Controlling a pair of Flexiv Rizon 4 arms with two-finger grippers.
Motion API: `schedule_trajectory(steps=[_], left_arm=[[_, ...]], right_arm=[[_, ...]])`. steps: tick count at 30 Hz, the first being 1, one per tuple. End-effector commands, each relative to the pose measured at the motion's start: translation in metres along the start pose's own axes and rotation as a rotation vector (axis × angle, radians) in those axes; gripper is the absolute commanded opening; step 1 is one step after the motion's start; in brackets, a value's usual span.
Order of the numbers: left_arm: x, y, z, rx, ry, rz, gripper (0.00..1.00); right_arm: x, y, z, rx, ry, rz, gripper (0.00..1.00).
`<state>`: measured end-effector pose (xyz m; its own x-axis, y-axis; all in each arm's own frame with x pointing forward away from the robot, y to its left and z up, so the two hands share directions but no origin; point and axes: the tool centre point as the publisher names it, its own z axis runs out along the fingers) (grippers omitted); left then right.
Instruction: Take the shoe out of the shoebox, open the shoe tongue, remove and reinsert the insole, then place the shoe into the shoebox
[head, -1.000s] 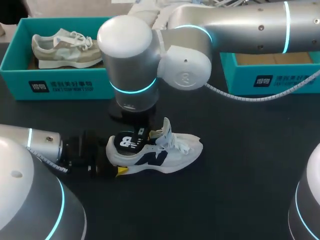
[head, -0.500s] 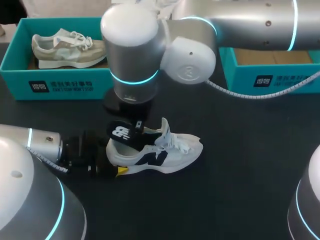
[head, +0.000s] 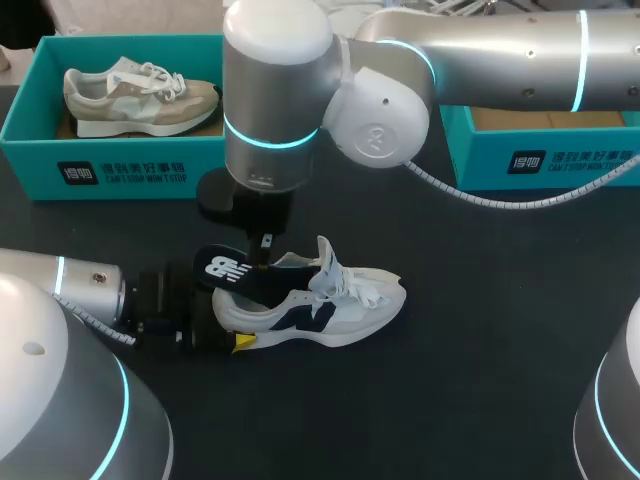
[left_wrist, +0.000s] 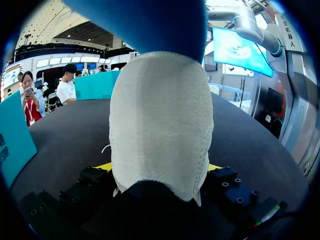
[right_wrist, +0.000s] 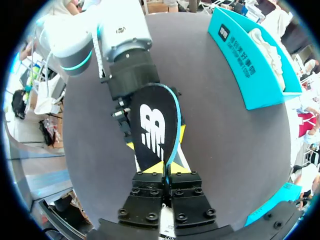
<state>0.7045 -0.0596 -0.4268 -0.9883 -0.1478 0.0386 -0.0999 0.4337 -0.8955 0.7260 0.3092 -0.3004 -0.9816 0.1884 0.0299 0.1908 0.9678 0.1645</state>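
Note:
A white and navy shoe (head: 325, 305) lies on its sole on the black table, toe pointing right. My left gripper (head: 228, 335) holds its heel from the left; in the left wrist view the white heel (left_wrist: 160, 125) fills the gap between both fingers of the left gripper (left_wrist: 160, 172). The black insole (head: 228, 272) with a white logo sticks up out of the shoe's opening, over the heel. From above, my right gripper (head: 263, 255) is shut on the insole. The right wrist view shows the insole (right_wrist: 152, 125) pinched in the right gripper (right_wrist: 165, 169). The insole's blue underside (left_wrist: 140, 25) hangs above the heel.
A teal shoebox (head: 120, 165) at the back left holds a beige shoe (head: 135, 95). A second teal box (head: 540, 155) stands at the back right. My right arm's large elbow (head: 330, 90) hangs over the table's middle.
My right gripper has risen and drawn the insole up and to the left, farther out of the shoe. The left gripper and the shoe have stayed in place.

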Motion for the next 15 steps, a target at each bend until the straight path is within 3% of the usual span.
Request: schedule_trajectory(steps=[1, 4, 7, 8, 10, 15], left_arm=[[-0.001, 0.006, 0.006, -0.002, 0.000, -0.001, 0.00], [-0.001, 0.006, 0.006, -0.002, 0.000, -0.001, 0.00], [-0.001, 0.006, 0.006, -0.002, 0.000, -0.001, 0.00], [-0.001, 0.006, 0.006, -0.002, 0.000, -0.001, 0.00], [-0.001, 0.006, 0.006, -0.002, 0.000, -0.001, 0.00], [-0.001, 0.006, 0.006, -0.002, 0.000, -0.001, 0.00]], right_arm=[[-0.004, -0.005, 0.000, -0.069, 0.112, 0.000, 0.53], [-0.004, -0.006, -0.003, -0.113, 0.198, 0.013, 0.56], [-0.003, -0.004, -0.008, -0.148, 0.277, 0.008, 0.73], [-0.003, -0.004, -0.009, -0.142, 0.291, -0.001, 0.72], [-0.003, -0.002, -0.010, -0.199, 0.313, 0.003, 0.82], [0.000, -0.004, -0.001, -0.259, 0.390, -0.007, 0.75]])
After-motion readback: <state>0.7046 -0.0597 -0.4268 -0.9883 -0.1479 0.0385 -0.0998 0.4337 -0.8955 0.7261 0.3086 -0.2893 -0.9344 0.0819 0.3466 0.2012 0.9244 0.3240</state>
